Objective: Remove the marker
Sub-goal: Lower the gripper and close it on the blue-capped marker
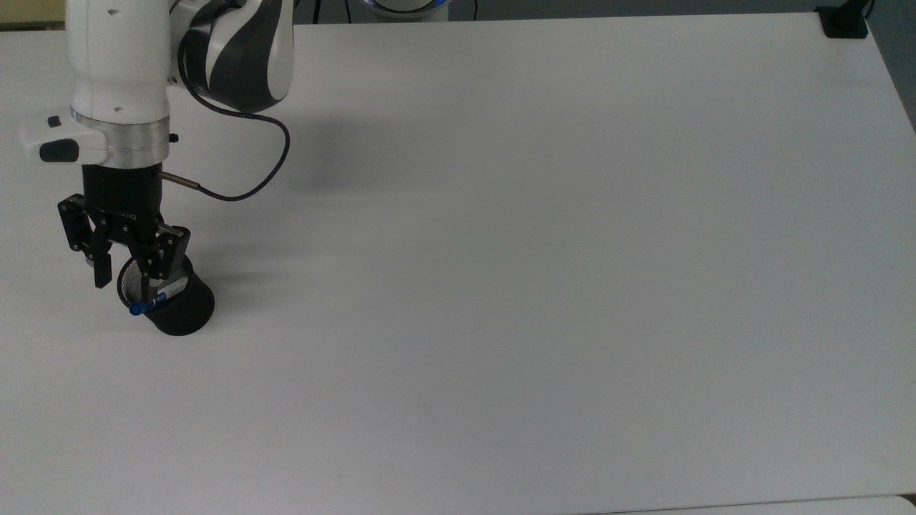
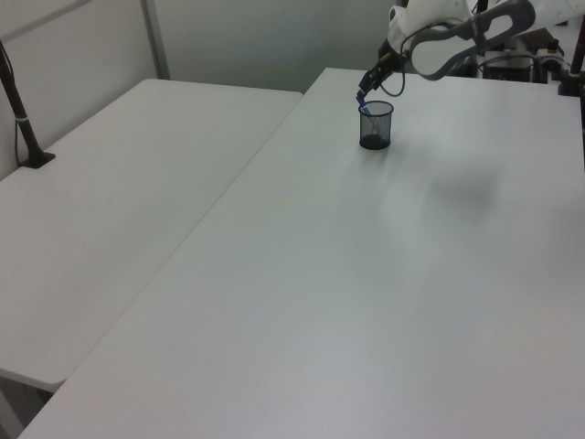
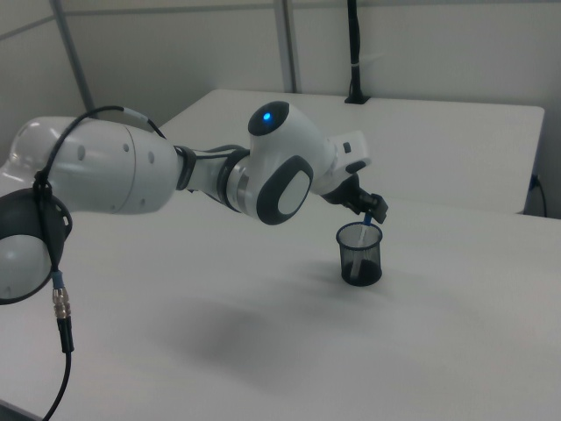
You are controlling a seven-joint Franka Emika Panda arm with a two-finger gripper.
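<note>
In the upper right of the frame, a black cup (image 2: 376,125) is standing on the white table (image 2: 366,293), the marker (image 2: 365,106) leaning inside, the gripper (image 2: 363,89) hovering just above.

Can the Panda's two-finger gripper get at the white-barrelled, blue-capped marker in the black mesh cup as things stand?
Probably yes: the gripper is open, straddling the marker's blue cap above the cup rim. Nothing blocks it.

marker (image 1: 152,302): 1 | mesh cup (image 1: 182,312): 1 | pincer (image 1: 122,282): 1 | white tables (image 2: 384,274): seemingly 2
</note>
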